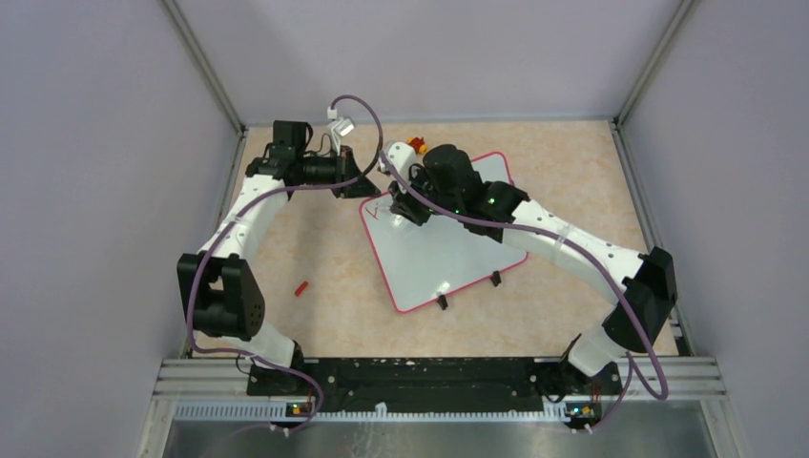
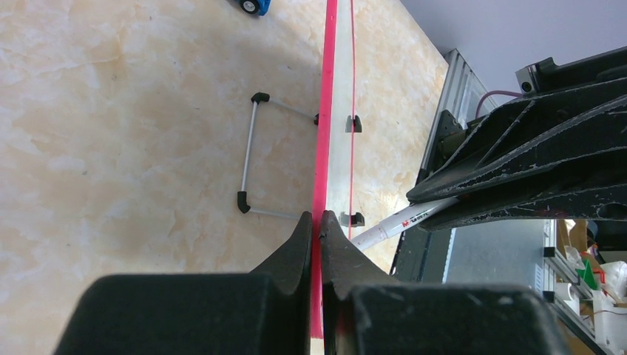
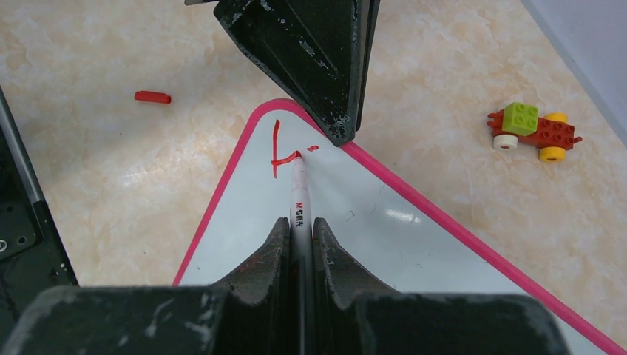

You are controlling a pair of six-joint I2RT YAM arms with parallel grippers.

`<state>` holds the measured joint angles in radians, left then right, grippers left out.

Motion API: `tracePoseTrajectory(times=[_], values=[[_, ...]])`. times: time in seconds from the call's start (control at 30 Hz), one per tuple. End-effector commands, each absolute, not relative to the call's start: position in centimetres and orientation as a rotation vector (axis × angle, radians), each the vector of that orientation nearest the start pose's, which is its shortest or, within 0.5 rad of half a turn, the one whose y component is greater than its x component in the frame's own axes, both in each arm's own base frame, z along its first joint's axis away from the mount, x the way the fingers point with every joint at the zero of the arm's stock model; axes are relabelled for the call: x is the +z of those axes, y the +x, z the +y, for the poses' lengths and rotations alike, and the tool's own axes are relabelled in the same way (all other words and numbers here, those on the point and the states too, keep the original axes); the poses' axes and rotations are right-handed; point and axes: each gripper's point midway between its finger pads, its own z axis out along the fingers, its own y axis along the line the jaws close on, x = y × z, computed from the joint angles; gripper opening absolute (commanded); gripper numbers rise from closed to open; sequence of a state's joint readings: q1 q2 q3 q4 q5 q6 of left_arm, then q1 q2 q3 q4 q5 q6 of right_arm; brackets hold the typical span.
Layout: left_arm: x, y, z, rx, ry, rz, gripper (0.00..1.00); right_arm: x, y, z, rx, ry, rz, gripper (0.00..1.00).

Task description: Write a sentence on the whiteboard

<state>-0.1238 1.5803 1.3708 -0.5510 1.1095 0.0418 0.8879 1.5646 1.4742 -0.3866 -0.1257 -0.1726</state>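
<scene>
Even, diffuse overhead light is filling all three views, keeping the bench (image 1: 324,248) bright and casting only soft, faint shadows beneath the arms. Small white glare spots are showing on the glossy whiteboard (image 1: 444,256): near its clipped edge in the top view, and right of centre in the right wrist view. In both wrist views the nearest jaws are blurring slightly, while the surfaces beyond are rendering sharp.
</scene>
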Motion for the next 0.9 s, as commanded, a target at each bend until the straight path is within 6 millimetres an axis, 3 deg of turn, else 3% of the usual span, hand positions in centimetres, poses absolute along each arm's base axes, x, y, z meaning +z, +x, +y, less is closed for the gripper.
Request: tracePoseTrajectory(times=[0.0,0.87], values=[[25.0,32.8,-20.8,-1.342,0.749,2.008,0.0,27.7,28.1,37.6,0.562,-1.123,1.724,0.0],[25.0,32.9,-20.7,-1.335,0.75,2.01,0.0,25.9,26.9,37.1,0.555,-1.167,1.75,0.0]])
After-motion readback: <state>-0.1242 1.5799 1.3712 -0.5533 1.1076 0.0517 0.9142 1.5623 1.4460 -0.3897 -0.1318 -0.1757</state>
